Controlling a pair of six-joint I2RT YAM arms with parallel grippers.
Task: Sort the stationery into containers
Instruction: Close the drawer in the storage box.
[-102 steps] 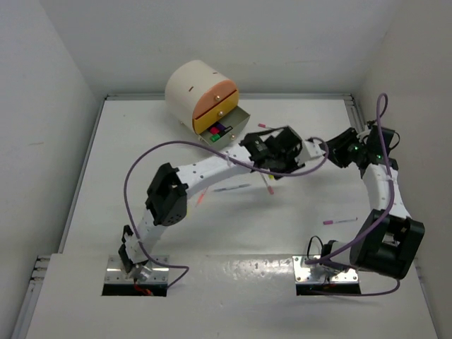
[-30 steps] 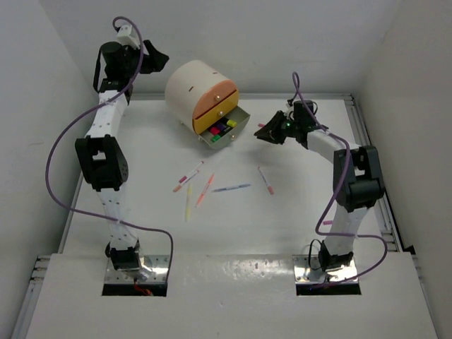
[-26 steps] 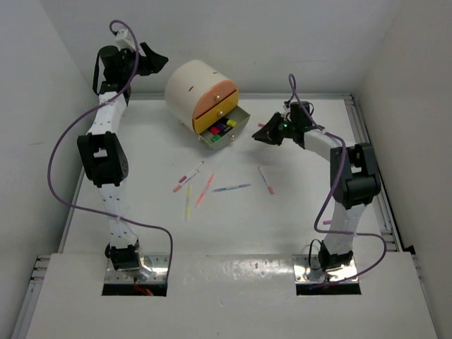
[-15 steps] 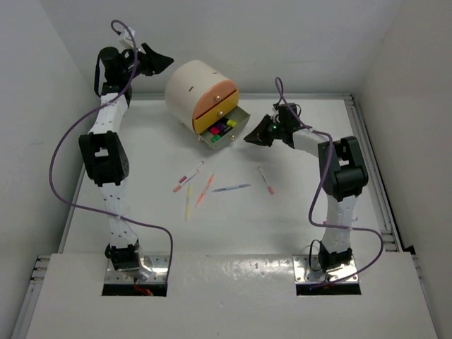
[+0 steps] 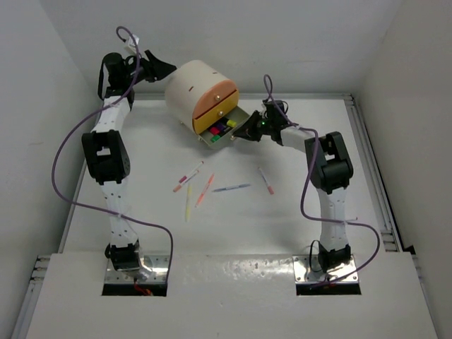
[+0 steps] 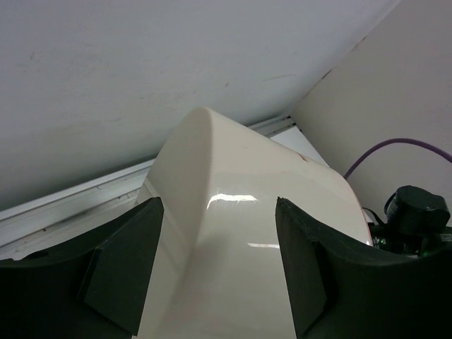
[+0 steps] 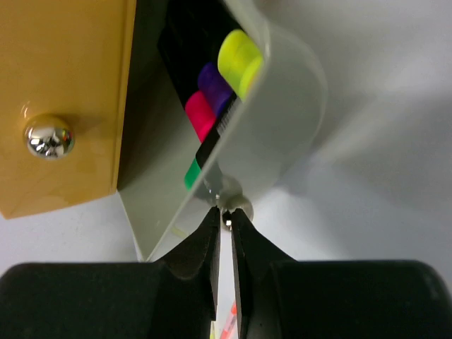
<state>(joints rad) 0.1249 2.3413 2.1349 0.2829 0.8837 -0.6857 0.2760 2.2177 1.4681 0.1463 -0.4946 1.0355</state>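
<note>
The cream-white round cabinet (image 5: 192, 88) stands at the table's back, also in the left wrist view (image 6: 240, 233). Its bottom pale drawer (image 5: 236, 127) is pulled out and holds highlighters (image 5: 221, 128) with yellow (image 7: 239, 60), purple (image 7: 214, 86), pink (image 7: 200, 113) and green (image 7: 192, 173) caps. My right gripper (image 5: 248, 132) is shut, its tips (image 7: 224, 215) against this drawer's metal knob (image 7: 236, 205). The yellow-orange drawer (image 7: 63, 106) above is closed. My left gripper (image 5: 164, 68) is open and empty, hovering at the cabinet's top back (image 6: 219, 272).
Thin pens lie on the table in front of the cabinet: pink (image 5: 188, 176), orange (image 5: 205, 188), yellow (image 5: 188, 203), blue (image 5: 232, 188) and another pink (image 5: 266, 180). White walls close in behind and on both sides. Purple cables hang from both arms.
My right gripper has moved left across the table up to the open drawer's knob. My left gripper has swung left and up, to the cabinet's top. The pens have not moved.
</note>
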